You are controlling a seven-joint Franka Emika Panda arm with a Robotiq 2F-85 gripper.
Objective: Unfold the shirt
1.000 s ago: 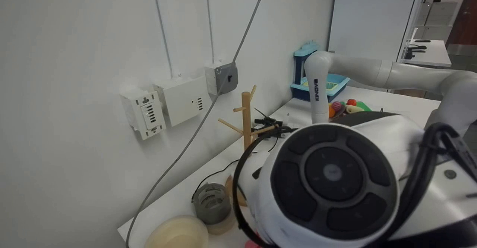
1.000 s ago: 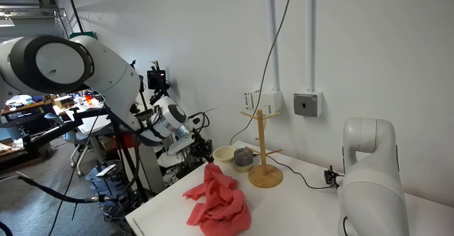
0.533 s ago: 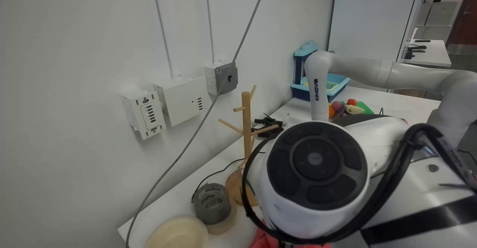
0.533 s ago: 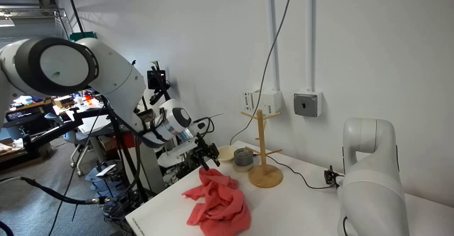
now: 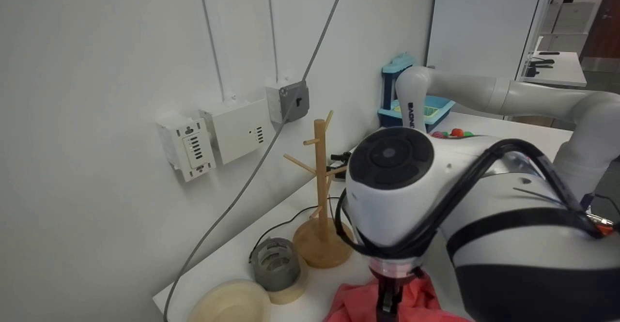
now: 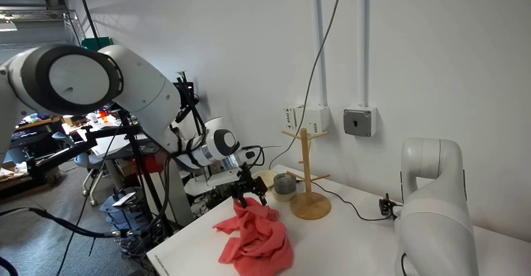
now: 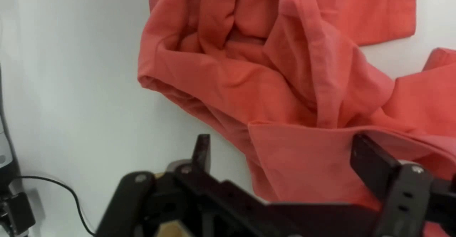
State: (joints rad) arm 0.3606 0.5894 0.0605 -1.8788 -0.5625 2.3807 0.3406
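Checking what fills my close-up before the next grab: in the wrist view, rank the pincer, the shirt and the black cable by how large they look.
1. Shirt, though the picture's edge cuts it off.
2. Pincer, also cut off, and looking bigger for being so close.
3. Black cable, a thin curve at lower left.
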